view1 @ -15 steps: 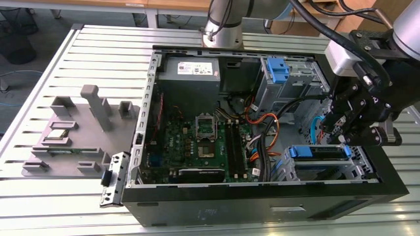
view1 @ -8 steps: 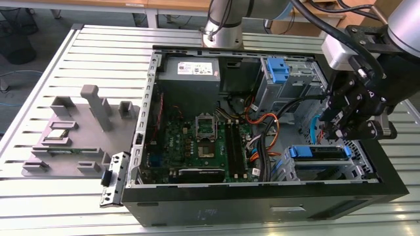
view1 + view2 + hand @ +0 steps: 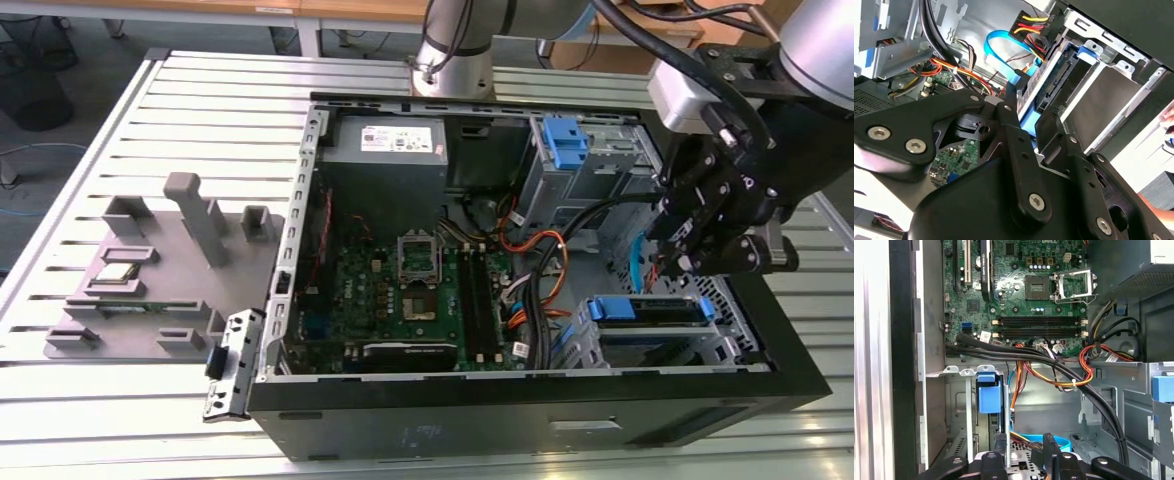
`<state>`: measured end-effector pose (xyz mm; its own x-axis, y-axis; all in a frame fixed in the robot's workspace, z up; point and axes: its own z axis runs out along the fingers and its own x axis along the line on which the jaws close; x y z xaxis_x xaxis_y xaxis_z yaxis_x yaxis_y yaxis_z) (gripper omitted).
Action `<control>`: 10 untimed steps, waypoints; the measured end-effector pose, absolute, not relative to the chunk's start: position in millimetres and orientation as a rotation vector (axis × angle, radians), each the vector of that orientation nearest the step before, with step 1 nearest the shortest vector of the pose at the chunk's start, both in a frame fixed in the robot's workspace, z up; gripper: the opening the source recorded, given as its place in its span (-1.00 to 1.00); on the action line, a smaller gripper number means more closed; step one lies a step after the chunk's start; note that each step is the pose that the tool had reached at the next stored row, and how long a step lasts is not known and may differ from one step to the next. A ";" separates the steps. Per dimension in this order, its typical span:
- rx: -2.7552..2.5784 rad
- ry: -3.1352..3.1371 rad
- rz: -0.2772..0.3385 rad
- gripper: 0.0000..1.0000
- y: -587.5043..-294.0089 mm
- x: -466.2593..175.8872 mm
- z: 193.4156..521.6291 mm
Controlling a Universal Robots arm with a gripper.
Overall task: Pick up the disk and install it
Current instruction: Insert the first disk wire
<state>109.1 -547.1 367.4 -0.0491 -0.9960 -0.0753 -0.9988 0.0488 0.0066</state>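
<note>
Over at the corner of the case (image 3: 534, 400), exterior view's right, the disk (image 3: 647, 310) sits slotted in a bay (image 3: 725, 345). My end effector (image 3: 691, 262) hangs right over it, can't tell if it's gripping.

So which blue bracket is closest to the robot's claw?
The blue bracket in the bay at the exterior view's lower right, right by the gripper. The other blue bracket stands farther off, nearer the power supply.
</note>
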 end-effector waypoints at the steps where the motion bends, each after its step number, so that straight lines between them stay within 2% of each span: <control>1: -2.131 2.238 0.088 -0.15 -547.0 109.1 367.6; 10: -2.131 2.238 0.088 -0.15 -546.8 109.7 372.8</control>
<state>109.7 -546.8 372.8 -0.0492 -0.9959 -0.0754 -0.9988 0.0488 0.0065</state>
